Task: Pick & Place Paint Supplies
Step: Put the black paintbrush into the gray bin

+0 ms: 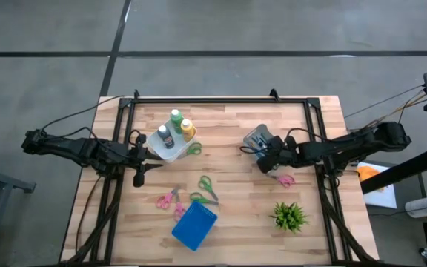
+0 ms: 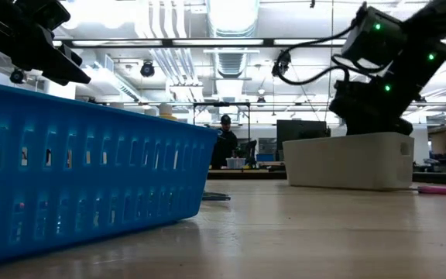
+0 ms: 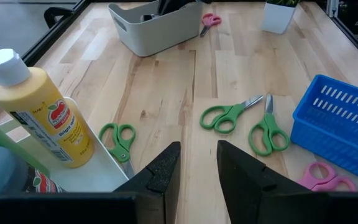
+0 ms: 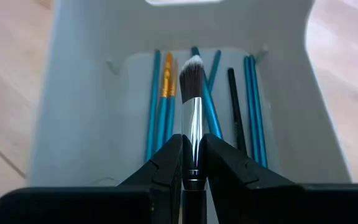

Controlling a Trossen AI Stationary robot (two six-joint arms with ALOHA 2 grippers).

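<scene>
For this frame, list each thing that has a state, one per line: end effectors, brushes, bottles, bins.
Right end effector: shut on a silver-ferruled brush, held over the grey bin.
Left end effector: open, holding nothing, beside the white tray.
Blue-handled brushes: lying in the grey bin.
Yellow bottle: upright, capped, in the tray.
Green bottle: upright.
Blue basket: contents cannot be told.

Tabletop (image 1: 236, 159): pale wood planks, smooth satin. Blue basket (image 1: 194, 225): slotted glossy plastic. Brush (image 4: 191, 118) over grey bin (image 4: 86, 112): shiny metal ferrule, soft bristles; bin matt plastic.
</scene>
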